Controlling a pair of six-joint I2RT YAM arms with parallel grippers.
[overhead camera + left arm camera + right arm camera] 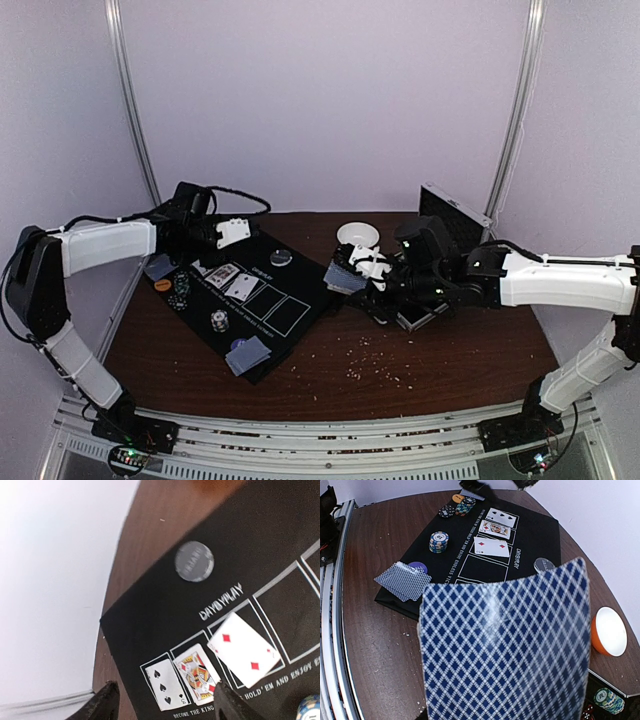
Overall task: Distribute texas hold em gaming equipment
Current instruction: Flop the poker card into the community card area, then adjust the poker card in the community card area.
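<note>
My right gripper [364,268] is shut on a stack of blue-backed playing cards [343,277] just right of the black mat [290,290]. The stack fills the right wrist view [505,645] and hides the fingers. My left gripper [234,232] hovers over the mat's far left end, open and empty [167,702]. Below it lie three face-up cards: a three of spades [167,682], a face card [199,672] and a two of diamonds [245,650]. A pale grey disc [194,561] lies beyond them. Two face-down cards [402,580] with a purple disc [417,566] lie at the near corner.
Striped chip stacks [219,320] [180,290], an orange disc [162,285] and more face-down cards [160,267] lie at the mat's left. The white bowl [358,234] and open silver case [452,210] stand behind my right gripper. More chips [608,700] sit in the case.
</note>
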